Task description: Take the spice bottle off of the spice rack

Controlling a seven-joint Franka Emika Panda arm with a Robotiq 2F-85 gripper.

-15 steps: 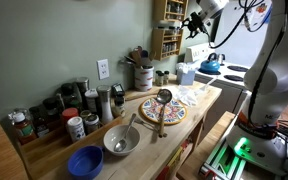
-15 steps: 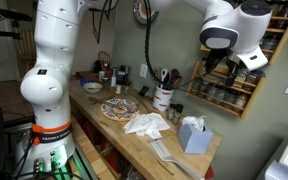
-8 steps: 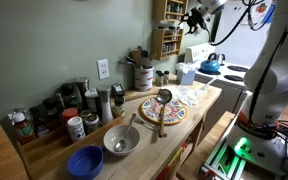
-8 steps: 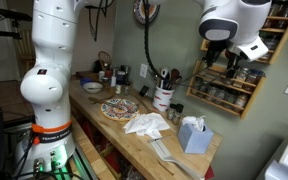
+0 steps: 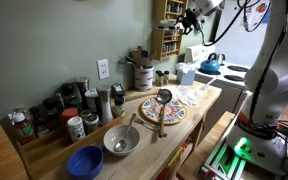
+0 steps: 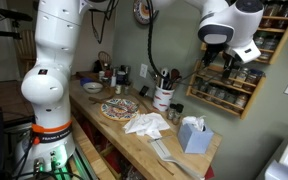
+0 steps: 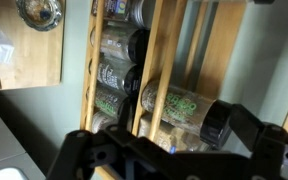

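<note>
The spice rack is a tall light-brown wooden rack on the wall past the counter's end; it also shows in an exterior view and fills the wrist view. Rows of small jars line its shelves. A spice bottle with a green label and black cap stands behind a rail, a little tilted. My gripper is right at the rack's front with its fingers spread wide, one finger by the bottle's cap. It sits at the rack's upper shelves in both exterior views.
The wooden counter holds a patterned plate with a ladle, a pale bowl, a blue bowl, a utensil crock, a cluster of dark bottles and tins and a tissue box. A blue kettle sits on the stove.
My gripper has moved up and closer to the rack's front over the last second. The jars have not visibly moved.
</note>
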